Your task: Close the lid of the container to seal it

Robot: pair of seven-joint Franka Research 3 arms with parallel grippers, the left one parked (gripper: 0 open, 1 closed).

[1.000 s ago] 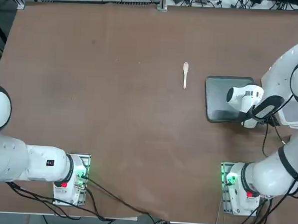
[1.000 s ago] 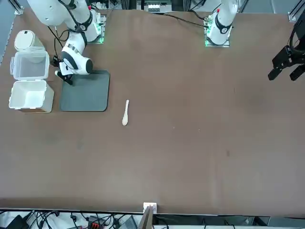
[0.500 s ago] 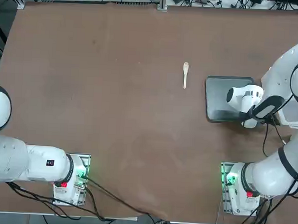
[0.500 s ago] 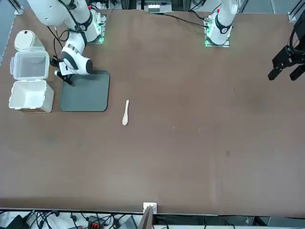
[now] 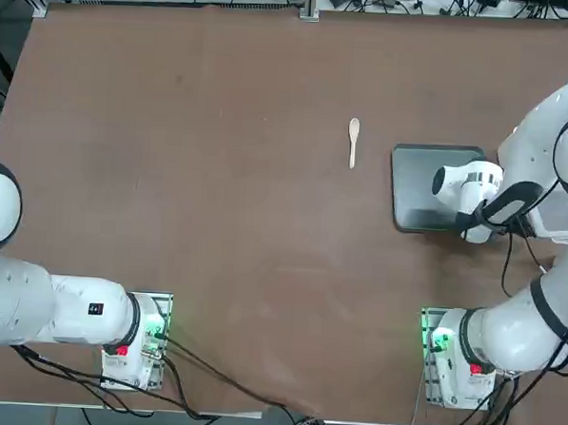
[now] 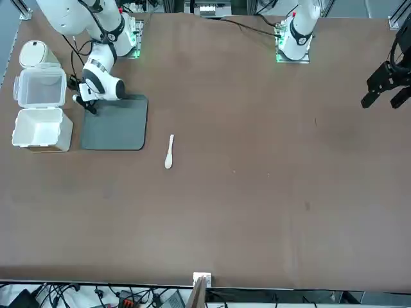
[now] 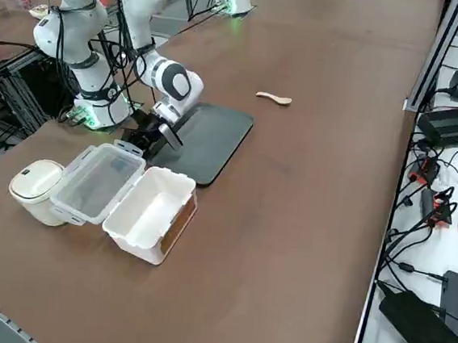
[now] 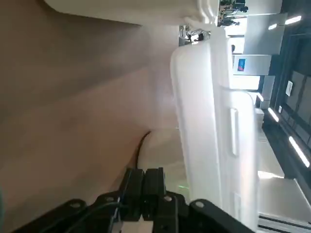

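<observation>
A brown table point(image 6: 257, 192) seen from across, described left to right. At the far left edge sits the container point(image 6: 40, 129), a small white box, open. Its lid point(image 6: 40, 87) lies flipped back flat on the table, joined to the box along their shared edge, so sealing it means swinging the lid over and pressing down. Touching the lid's far end is a cream jar point(image 6: 33, 53). Just beside the lid, the right gripper point(image 6: 87, 102) hangs low over the near-robot corner of a dark grey tray point(image 6: 115, 125), tilted toward the lid's side edge, apparently lining up to get under or push that edge. Its fingers look drawn close together with nothing between them, not yet touching the lid. In the wrist view the lid point(image 8: 209, 126) fills the space ahead of the gripper point(image 8: 146, 182). Further right, a white spoon point(image 6: 169, 152) lies alone, well apart.
</observation>
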